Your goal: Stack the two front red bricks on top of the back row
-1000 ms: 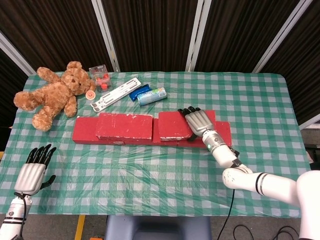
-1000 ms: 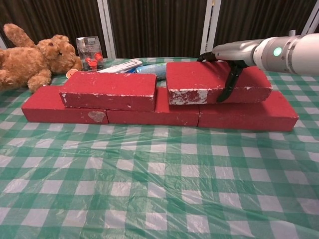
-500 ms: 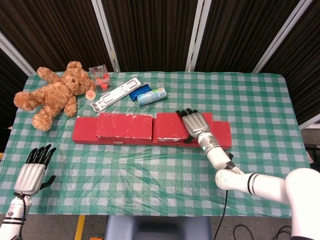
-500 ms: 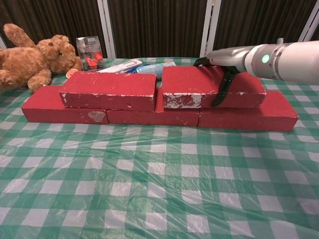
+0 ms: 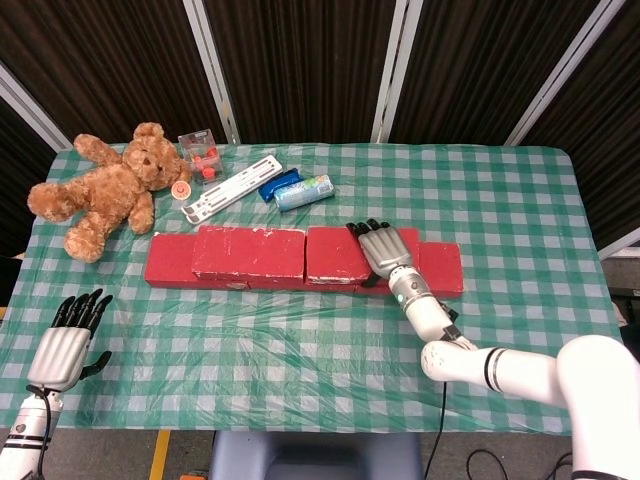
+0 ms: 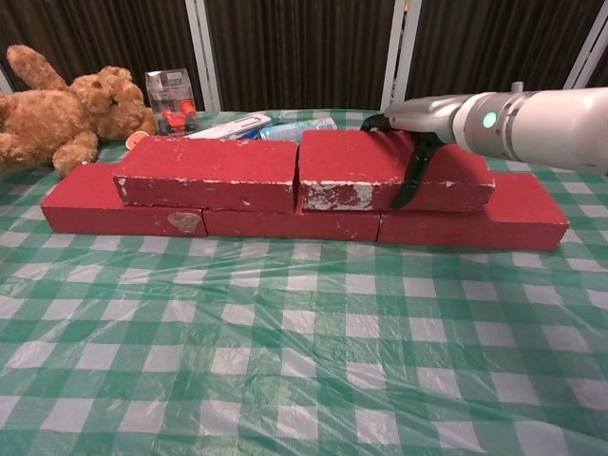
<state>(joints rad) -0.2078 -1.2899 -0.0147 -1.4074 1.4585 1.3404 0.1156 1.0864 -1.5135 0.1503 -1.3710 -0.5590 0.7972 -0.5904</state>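
Note:
Three red bricks form the bottom row (image 6: 285, 224) across the green checked table. A first upper red brick (image 6: 204, 171) lies on its left part (image 5: 250, 252). A second upper red brick (image 6: 351, 176) is to the right of it, their ends almost touching (image 5: 338, 252). My right hand (image 5: 383, 250) lies over this second brick's top, with the thumb (image 6: 407, 180) down its front face, gripping it. My left hand (image 5: 68, 345) hovers open near the table's front left corner, holding nothing; the chest view does not show it.
A brown teddy bear (image 5: 105, 190) lies at the back left. Behind the bricks are a small clear box with orange parts (image 5: 199, 152), a white strip (image 5: 232, 185), a blue packet (image 5: 280, 184) and a pale tube (image 5: 305, 192). The table's front edge (image 5: 300, 425) is close.
My right hand has slid the second upper brick leftward and lowered it almost onto the bottom row, closing the gap to the first upper brick. The left hand has not moved.

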